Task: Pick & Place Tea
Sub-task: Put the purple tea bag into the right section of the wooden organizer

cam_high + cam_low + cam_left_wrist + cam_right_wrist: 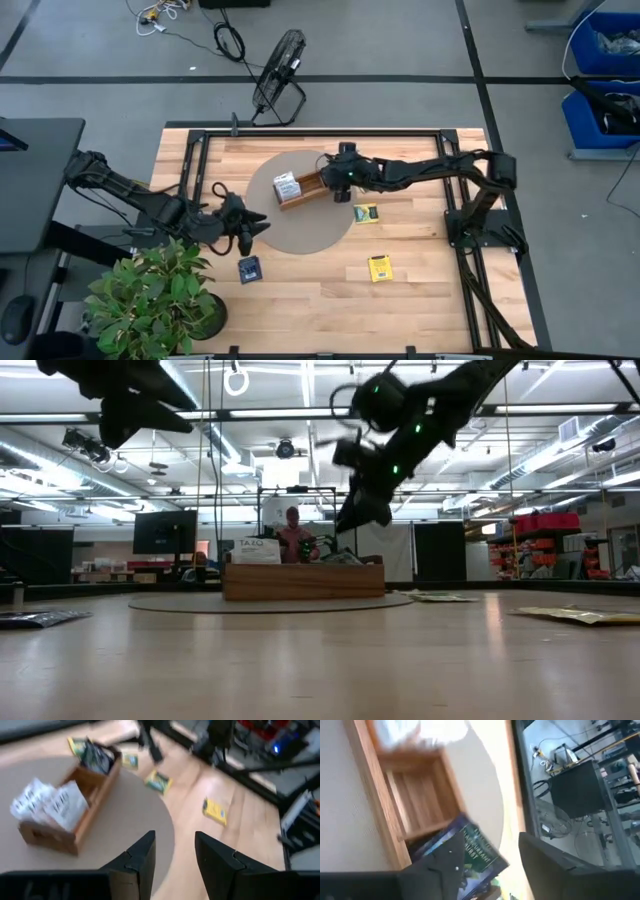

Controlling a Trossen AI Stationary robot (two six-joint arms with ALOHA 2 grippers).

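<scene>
A long wooden tray (300, 187) lies on a round mat (300, 238). White tea packets (286, 185) stand in the compartment at its left end, and the middle compartment (420, 800) is bare. A dark green-printed packet (472, 852) leans tilted in the right-end compartment. My right gripper (495, 862) hovers open just above that end (335, 180). My left gripper (172, 865) hangs open and holds nothing over the mat's near left edge (255, 228). Loose packets lie flat on the table: a dark one (249, 268), a green-yellow one (366, 213) and a yellow one (380, 268). My right gripper stands open around the dark packet's corner (455, 862). One finger (435, 875) overlaps the packet in the wrist view, and I cannot tell whether it touches. The packet rests tilted in the tray's end compartment, not lifted.
A potted plant (150, 300) stands at the table's near left corner. Black frame rails (320, 132) run along the table's edges. A floor fan (278, 90) stands beyond the far edge. A person (293, 532) shows in the room behind the tray.
</scene>
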